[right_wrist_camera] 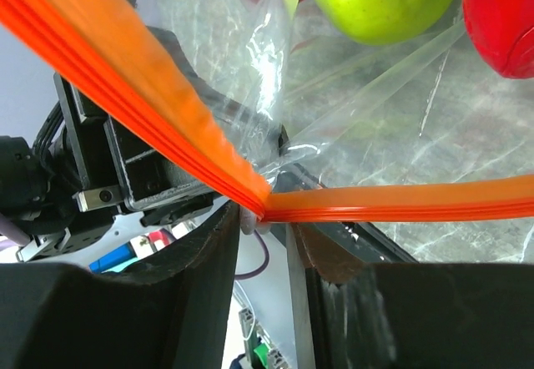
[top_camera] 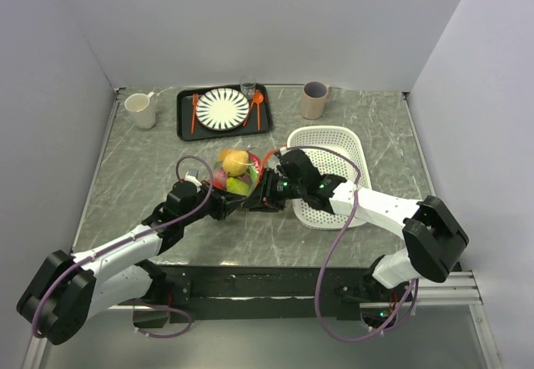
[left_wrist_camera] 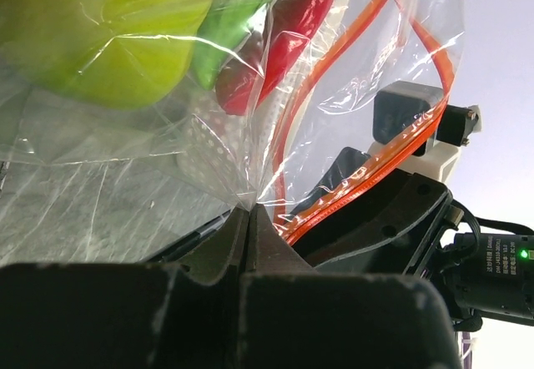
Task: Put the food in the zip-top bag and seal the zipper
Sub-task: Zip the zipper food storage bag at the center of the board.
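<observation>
- Mid-table, just left of the white basket (top_camera: 349, 154), lies the clear bag (left_wrist_camera: 125, 185) with the food (top_camera: 235, 164) inside; yellow, green and red pieces show through.
- Zipper (right_wrist_camera: 400, 202) is not sealed. The orange strip bends in a sharp fold, and its two sides spread apart in the left wrist view.
- Right gripper (right_wrist_camera: 264, 219) is part open around the zipper right at the fold, with the strip running out both ways from between the fingers.
- Left gripper (left_wrist_camera: 250, 219) is pinched tight on a bunch of the bag's clear film, below the fruit.
- Both grippers meet at the bag's near edge, close together, one arm coming in from each side.
- In the right wrist view, a green fruit and a red piece press against the film.
- Far side of the table (top_camera: 133, 177): a black tray (top_camera: 185, 128) holds a striped plate (top_camera: 224, 108), an orange fork (top_camera: 194, 112), an orange spoon (top_camera: 259, 106) and a small glass (top_camera: 248, 90).
- White mug (top_camera: 142, 110) stands left of the tray, beige mug (top_camera: 314, 100) right of it.
</observation>
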Action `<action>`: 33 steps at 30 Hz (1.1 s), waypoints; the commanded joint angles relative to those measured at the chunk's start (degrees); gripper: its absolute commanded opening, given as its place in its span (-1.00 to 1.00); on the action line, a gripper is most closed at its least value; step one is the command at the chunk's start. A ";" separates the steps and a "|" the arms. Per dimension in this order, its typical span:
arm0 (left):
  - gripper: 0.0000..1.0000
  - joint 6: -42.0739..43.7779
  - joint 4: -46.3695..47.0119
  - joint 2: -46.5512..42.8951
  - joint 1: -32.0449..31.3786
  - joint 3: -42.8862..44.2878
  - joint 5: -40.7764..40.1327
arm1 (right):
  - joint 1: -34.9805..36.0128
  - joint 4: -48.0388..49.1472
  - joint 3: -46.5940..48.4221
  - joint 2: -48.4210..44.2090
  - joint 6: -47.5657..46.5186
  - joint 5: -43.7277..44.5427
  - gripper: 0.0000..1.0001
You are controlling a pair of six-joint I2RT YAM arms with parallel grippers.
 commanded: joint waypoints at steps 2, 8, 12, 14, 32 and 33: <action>-0.99 -0.05 3.21 -1.70 0.16 0.24 0.19 | -1.11 3.35 -0.56 -2.30 -0.04 0.43 -0.19; -0.99 0.13 3.38 -1.26 0.16 0.24 0.54 | -1.55 4.75 -1.17 -3.26 0.67 0.60 -0.13; -0.99 0.04 4.09 -0.74 0.16 0.06 0.63 | -2.25 5.20 -1.79 -3.26 1.11 0.25 -0.17; -0.99 -0.14 4.52 -0.65 0.16 -0.03 0.72 | -2.34 5.20 -1.79 -3.26 1.20 0.08 -0.24; -0.88 -0.40 4.44 -0.56 0.16 -0.20 0.98 | -2.78 6.69 -2.49 -3.88 1.46 -0.98 -0.70; -0.67 -0.40 4.53 -0.82 0.16 -0.20 0.98 | -2.69 7.13 -2.67 -3.79 1.55 -0.98 -0.71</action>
